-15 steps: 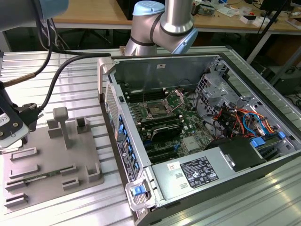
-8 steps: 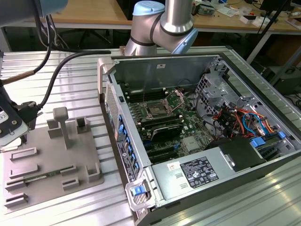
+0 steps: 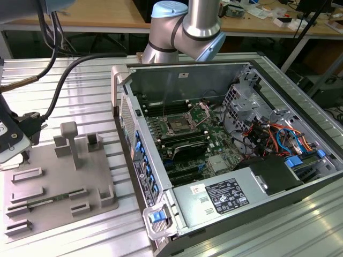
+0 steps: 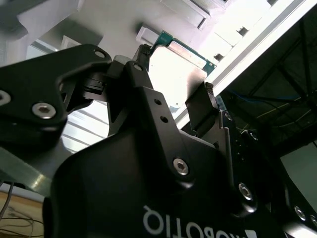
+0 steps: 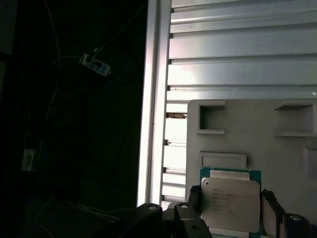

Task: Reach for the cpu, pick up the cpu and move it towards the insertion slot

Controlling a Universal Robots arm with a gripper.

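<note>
Right, the cpu (image 5: 230,207) sits just over the grey plate (image 5: 292,148). It looks thin, stiff and light, and probably fragile underneath, so opposite edges are the place to hold. The gripper (image 5: 231,198) looks clamped on exactly those edges. The arm (image 3: 185,29) reaches to the exterior view's left, well apart from the insertion slot (image 3: 177,126).

The cpu (image 5: 230,206) has a pale silver top with small dark print and a teal-green rim. The pincer (image 4: 176,72) is matte black with silver screws. The plate (image 3: 53,182) is plain light grey. The counter (image 3: 80,80) is silver, ribbed in long stripes. The insertion slot (image 3: 176,127) has a shiny metal frame and a dark grey centre. The board (image 3: 220,147) is green, the case (image 3: 177,75) grey, its tabs (image 3: 143,158) blue, and the cables (image 3: 273,138) red, blue and orange.
</note>
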